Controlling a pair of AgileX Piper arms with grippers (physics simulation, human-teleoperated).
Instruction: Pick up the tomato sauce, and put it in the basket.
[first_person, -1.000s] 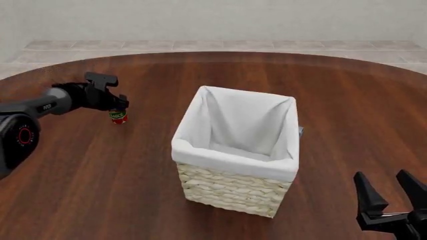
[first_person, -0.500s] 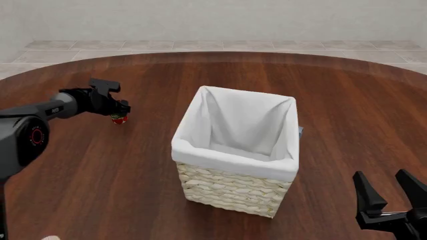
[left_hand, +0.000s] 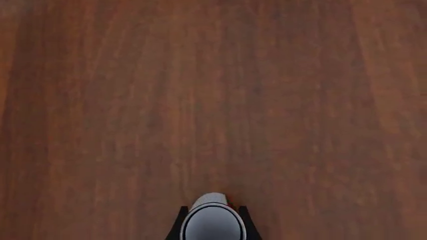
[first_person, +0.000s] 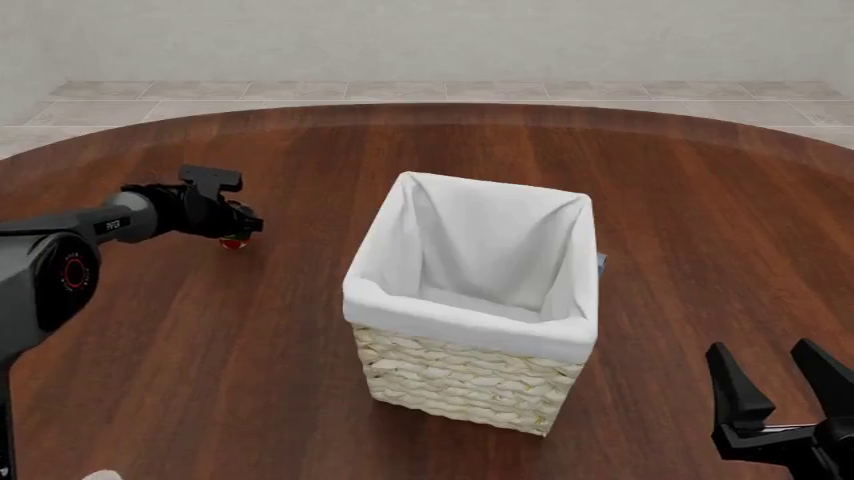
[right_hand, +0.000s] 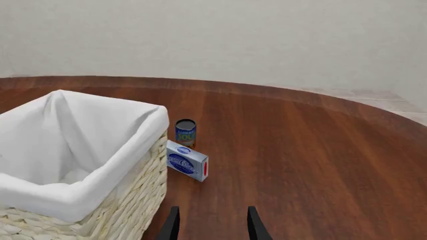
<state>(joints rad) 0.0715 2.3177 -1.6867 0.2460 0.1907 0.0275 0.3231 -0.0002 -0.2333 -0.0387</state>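
The tomato sauce (first_person: 234, 243) is at the left of the table, mostly hidden by my left gripper (first_person: 235, 230), with only a bit of red label showing. In the left wrist view its grey metal top (left_hand: 212, 226) sits between the two dark fingers (left_hand: 179, 227), which press on both sides. Whether it touches the table I cannot tell. The basket (first_person: 467, 328), pale wicker with a white liner, stands in the middle of the table, well right of the can, and also shows in the right wrist view (right_hand: 127, 210). My right gripper (first_person: 781, 385) is open and empty at the front right.
In the right wrist view a small blue can (right_hand: 185, 132) and a blue box (right_hand: 187, 166) lie just behind the basket's right side. My right gripper (right_hand: 212, 227) points past them over bare wood.
My left gripper has turned and settled lower around the tomato sauce, covering more of it. The can has barely shifted. The right arm and basket have not moved.
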